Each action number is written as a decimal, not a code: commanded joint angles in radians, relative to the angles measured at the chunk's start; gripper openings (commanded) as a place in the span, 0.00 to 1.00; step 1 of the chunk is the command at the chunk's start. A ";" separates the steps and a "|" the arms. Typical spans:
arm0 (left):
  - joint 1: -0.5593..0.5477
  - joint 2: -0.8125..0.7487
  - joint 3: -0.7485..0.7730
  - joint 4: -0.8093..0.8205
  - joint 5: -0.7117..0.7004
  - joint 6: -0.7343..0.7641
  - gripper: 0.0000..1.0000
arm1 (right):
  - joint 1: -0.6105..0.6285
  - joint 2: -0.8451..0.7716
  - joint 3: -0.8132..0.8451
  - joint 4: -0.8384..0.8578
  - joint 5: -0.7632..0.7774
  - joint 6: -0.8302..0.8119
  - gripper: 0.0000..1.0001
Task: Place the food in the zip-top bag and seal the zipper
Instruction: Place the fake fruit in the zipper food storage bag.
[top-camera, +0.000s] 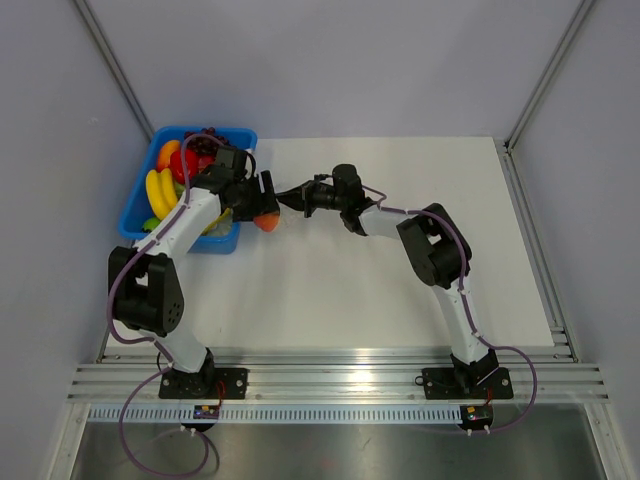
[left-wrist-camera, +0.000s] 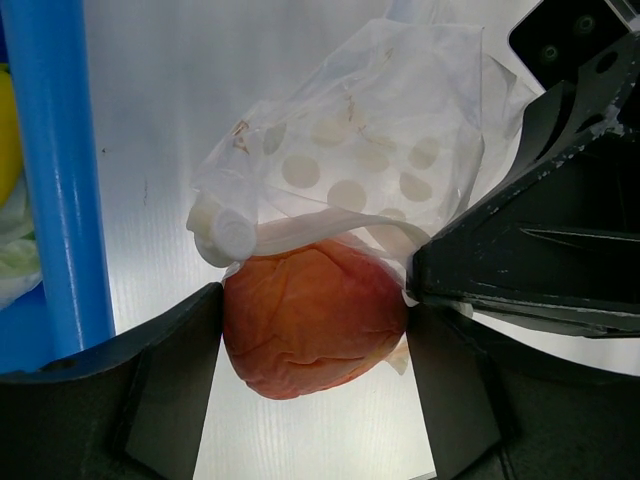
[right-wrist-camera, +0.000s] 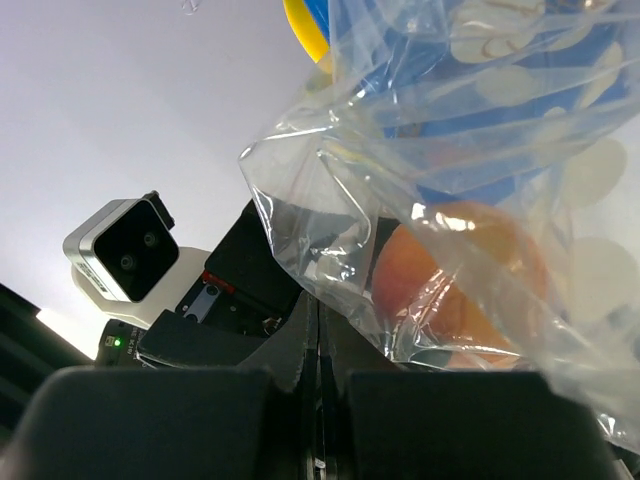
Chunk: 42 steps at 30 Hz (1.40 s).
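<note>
My left gripper (left-wrist-camera: 312, 345) is clamped on the peach (left-wrist-camera: 300, 310), one finger against each side, and holds it over the white table (left-wrist-camera: 170, 120) just beside the blue bin (left-wrist-camera: 55, 170). My right gripper (right-wrist-camera: 318, 345) has its fingers pressed together on a fold of the clear bag (right-wrist-camera: 480, 200). The crumpled film lies over the top of the peach and touches it, but I cannot tell whether the fruit sits inside the bag's mouth or only behind the plastic.
</note>
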 joint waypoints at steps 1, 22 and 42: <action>-0.015 -0.029 0.079 0.169 -0.014 -0.007 0.74 | 0.110 -0.010 0.012 0.060 -0.202 -0.001 0.00; -0.015 -0.053 0.092 0.149 -0.021 0.001 0.99 | 0.110 0.005 0.007 0.083 -0.199 0.021 0.00; -0.015 -0.103 0.093 0.157 0.016 0.034 0.99 | 0.110 0.019 -0.020 0.168 -0.192 0.068 0.00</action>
